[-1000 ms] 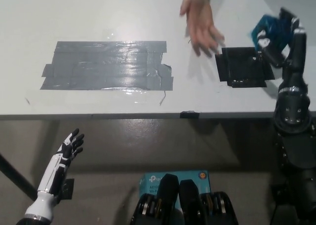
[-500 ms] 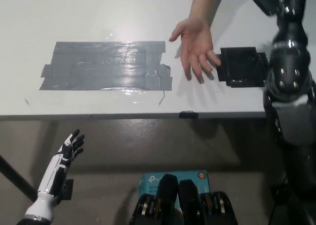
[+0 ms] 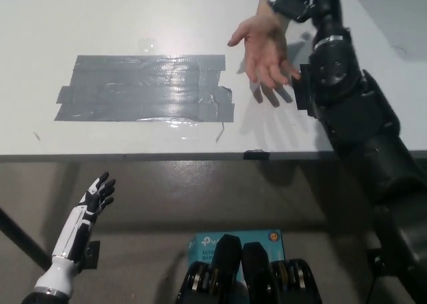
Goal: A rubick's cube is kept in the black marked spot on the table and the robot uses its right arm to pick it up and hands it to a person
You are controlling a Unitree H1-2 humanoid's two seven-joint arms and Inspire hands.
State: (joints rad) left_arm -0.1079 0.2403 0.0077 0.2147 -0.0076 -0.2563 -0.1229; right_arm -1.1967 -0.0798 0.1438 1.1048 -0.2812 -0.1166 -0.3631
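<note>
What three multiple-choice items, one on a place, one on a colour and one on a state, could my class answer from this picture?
1. Where is the white left hand?
A. Below the table edge, at the lower left
B. On the grey tape
C. Beside the person's hand

2. What colour is the large tape patch on the table?
A. Red
B. Grey
C. Yellow

3. How is the person's hand held?
A. In a fist
B. Gripping a cup
C. Open, fingers spread

Answers:
1 A: it hangs in front of the table, lower left.
2 B: the strips are shiny grey.
3 C: its fingers are apart above the table, next to the black right arm.
</note>
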